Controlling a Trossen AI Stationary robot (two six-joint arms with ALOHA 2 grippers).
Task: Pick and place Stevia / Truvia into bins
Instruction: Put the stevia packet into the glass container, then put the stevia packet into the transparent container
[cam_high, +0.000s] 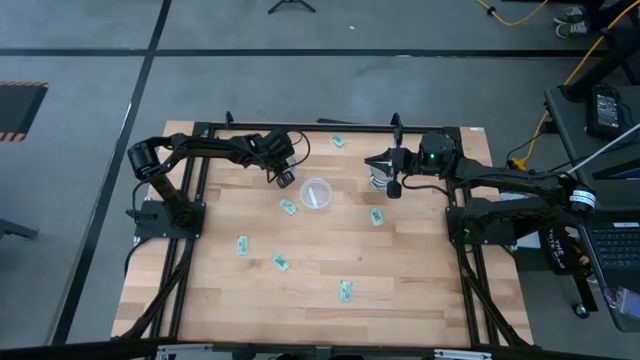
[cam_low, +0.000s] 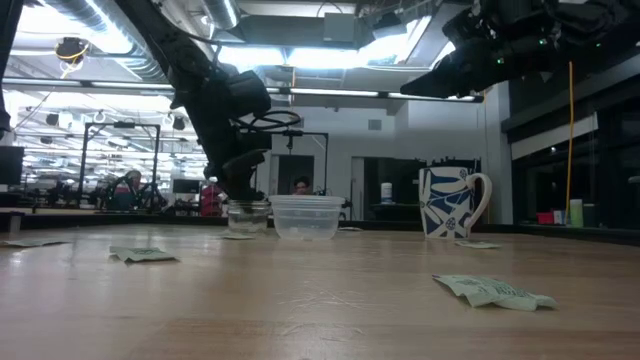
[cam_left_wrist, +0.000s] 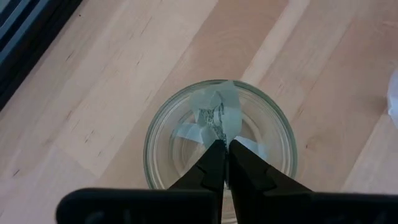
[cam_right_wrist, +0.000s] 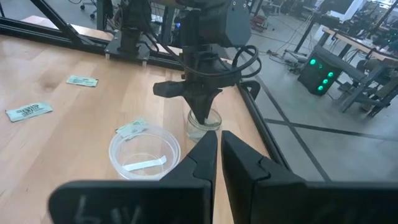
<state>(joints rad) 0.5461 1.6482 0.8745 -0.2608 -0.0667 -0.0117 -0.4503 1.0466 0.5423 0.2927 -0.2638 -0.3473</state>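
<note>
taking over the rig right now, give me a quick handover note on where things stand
Left end effector: down in the small clear cup, fingers nearly shut on a sachet.
Right end effector: shut, empty, raised near the patterned mug.
Wider cup: no sachet yet, only a white strip.
Left: release this one, then collect about seven loose sachets on the table, such as one near the front.

A wooden table (cam_high: 320, 300) with a black frame (cam_high: 190, 240); a blue-and-white mug (cam_low: 448, 202) at its far right; grey floor (cam_high: 80, 150) around it; a yellow cable (cam_high: 560, 70) far right; a laptop (cam_high: 620, 240) on the right; a person (cam_low: 301, 186) seated far behind.
</note>
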